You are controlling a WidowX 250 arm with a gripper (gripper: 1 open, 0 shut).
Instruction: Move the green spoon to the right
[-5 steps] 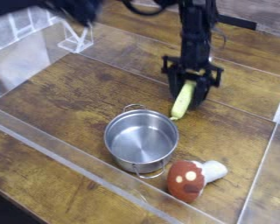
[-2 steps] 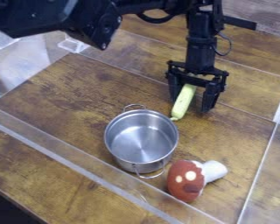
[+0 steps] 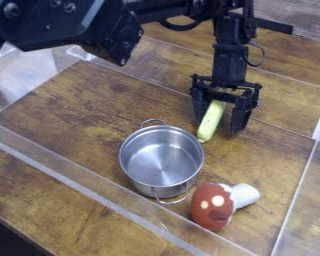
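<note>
A lab-style test bench: a wooden tabletop fenced by clear acrylic walls, toy kitchenware below the jaws.

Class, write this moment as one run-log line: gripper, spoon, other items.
gripper: open, astride spoon | spoon: on table, not gripped | pot, mushroom: untouched

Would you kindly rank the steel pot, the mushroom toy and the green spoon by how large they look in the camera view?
1. Steel pot: clearly largest.
2. Mushroom toy.
3. Green spoon: slimmest, but partly hidden by the end effector and farther from the camera, so its rank against the mushroom is unsure.
</note>
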